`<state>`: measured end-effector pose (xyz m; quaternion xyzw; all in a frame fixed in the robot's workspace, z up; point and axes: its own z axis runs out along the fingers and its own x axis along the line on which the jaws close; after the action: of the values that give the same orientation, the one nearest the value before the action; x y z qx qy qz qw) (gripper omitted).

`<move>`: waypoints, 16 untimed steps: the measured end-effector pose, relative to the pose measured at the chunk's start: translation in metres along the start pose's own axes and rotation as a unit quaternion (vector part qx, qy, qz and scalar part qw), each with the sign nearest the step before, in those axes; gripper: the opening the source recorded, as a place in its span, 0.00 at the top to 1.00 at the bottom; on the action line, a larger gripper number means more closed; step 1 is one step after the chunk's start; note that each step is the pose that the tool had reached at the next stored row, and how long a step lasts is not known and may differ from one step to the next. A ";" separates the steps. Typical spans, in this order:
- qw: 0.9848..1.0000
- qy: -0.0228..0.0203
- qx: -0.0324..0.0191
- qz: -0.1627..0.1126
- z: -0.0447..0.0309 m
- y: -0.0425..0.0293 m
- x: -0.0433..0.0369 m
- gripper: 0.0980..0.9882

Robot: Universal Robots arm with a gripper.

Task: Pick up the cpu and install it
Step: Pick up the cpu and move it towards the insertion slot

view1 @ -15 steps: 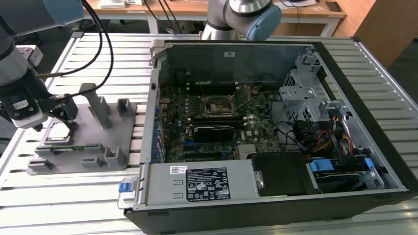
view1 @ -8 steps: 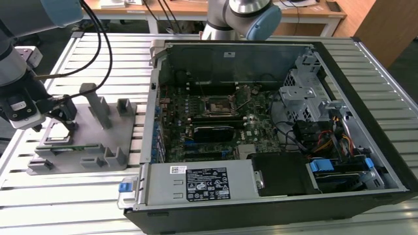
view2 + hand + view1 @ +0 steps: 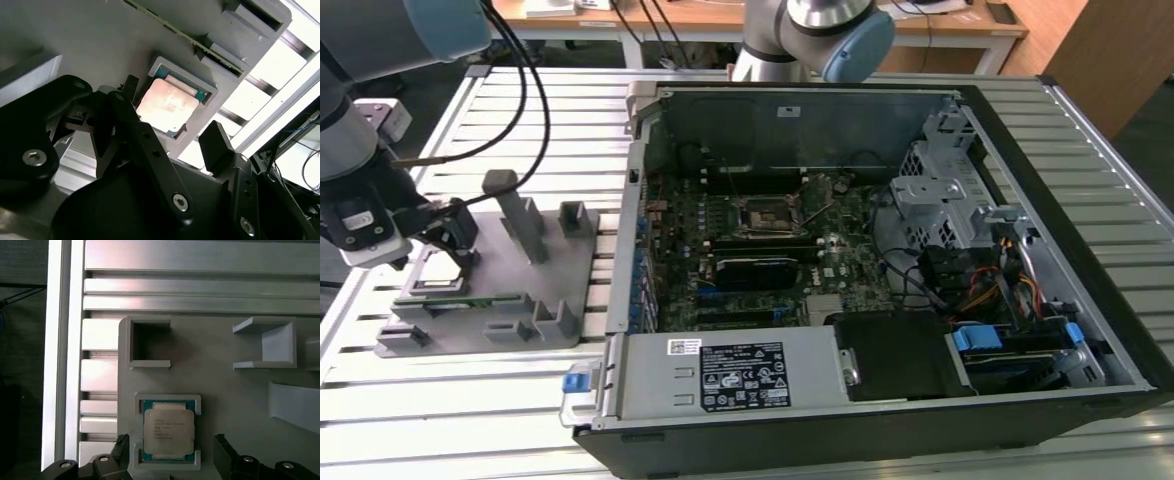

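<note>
cpu (image 3: pixel 167 430) lies flat, lid up, in the fixture (image 3: pixel 225 390) pocket at the exterior view's left, beside the case (image 3: pixel 854 445). It's square, and its tiny print lines run finger to finger. Gripper (image 3: pixel 173 102) hangs spread over it, grasping nothing.

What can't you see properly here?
- The cpu, plain in the first wrist view, is partly blocked in the exterior view by the gripper over it.
- First wrist view: the gripper's body, cut off by the picture's edge.
- Exterior view: the motherboard socket, too small to tell if it's open.
</note>
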<state>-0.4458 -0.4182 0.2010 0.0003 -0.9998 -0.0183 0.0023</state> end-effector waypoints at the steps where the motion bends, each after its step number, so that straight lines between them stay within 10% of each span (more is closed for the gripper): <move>1: 1.000 0.000 0.000 0.001 0.0011 0.0002 0.0000 0.26; 16: 1.000 0.000 0.000 0.008 0.0145 0.0038 0.0030 0.35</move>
<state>-0.4489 -0.4139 0.1866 -0.0079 -0.9998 -0.0184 0.0022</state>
